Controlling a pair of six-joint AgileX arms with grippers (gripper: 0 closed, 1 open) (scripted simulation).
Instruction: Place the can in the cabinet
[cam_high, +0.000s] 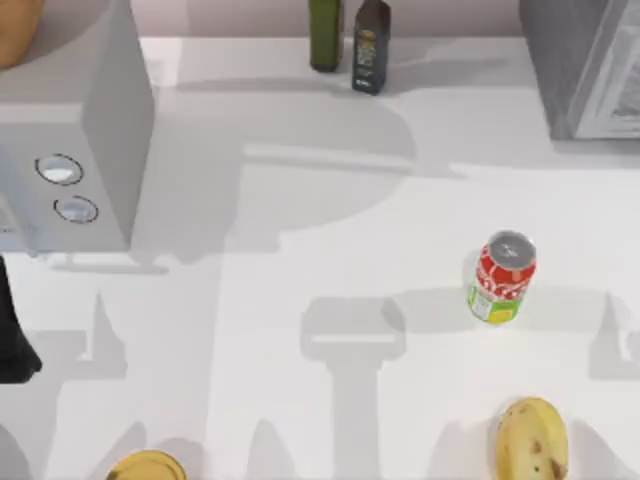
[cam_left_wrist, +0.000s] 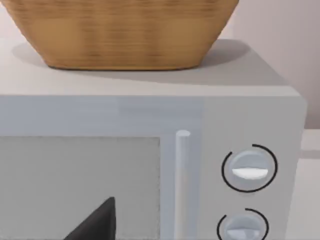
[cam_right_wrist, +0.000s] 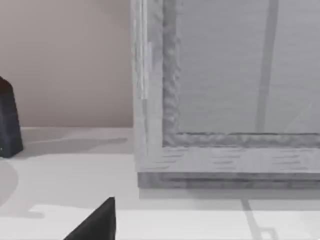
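The can (cam_high: 503, 278), red with white lettering, a yellow-green base and a silver top, stands upright on the white table (cam_high: 300, 250), right of centre. The grey cabinet (cam_high: 580, 70) is at the back right, well behind the can; its front frame (cam_right_wrist: 225, 145) looms close in the right wrist view. My left arm (cam_high: 12, 340) is parked at the table's left edge, and a dark part of my left gripper (cam_left_wrist: 95, 222) faces the microwave. A dark part of my right gripper (cam_right_wrist: 95, 222) faces the cabinet. Nothing is touching the can.
A grey microwave (cam_high: 70, 130) with two knobs stands at the back left, a wicker basket (cam_left_wrist: 125, 35) on top. A green bottle (cam_high: 325, 35) and a dark bottle (cam_high: 371, 47) stand at the back centre. A banana (cam_high: 532, 440) and another yellow item (cam_high: 147, 467) lie at the front edge.
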